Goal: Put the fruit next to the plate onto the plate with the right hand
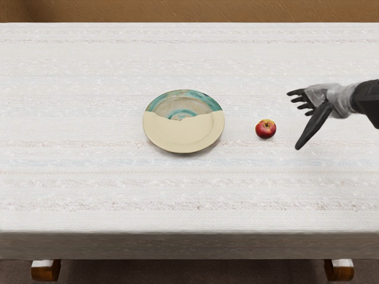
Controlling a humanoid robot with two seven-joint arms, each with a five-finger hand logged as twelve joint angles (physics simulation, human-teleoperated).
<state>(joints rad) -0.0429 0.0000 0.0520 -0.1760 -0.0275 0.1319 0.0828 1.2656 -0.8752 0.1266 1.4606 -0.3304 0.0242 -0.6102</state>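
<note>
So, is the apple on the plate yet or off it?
Off. The apple sits on the table, beside the plate and apart from its rim; the right hand, fingers spread, holds nothing.

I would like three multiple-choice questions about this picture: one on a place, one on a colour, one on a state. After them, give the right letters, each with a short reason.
1. Where does the apple lie with respect to the plate?
A. on the plate
B. on the table, to the picture's right of the plate
C. behind the plate, at the far edge

2. What colour is the apple?
A. all green
B. mostly red
C. purple

3. In what state is the right hand?
A. open, holding nothing
B. shut on the apple
C. lying flat on the plate

Answers:
1 B: the apple rests on the table between the plate and the hand, apart from both.
2 B: its skin is red with a small yellowish patch.
3 A: the fingers are spread and there is a clear gap to the apple.
</note>
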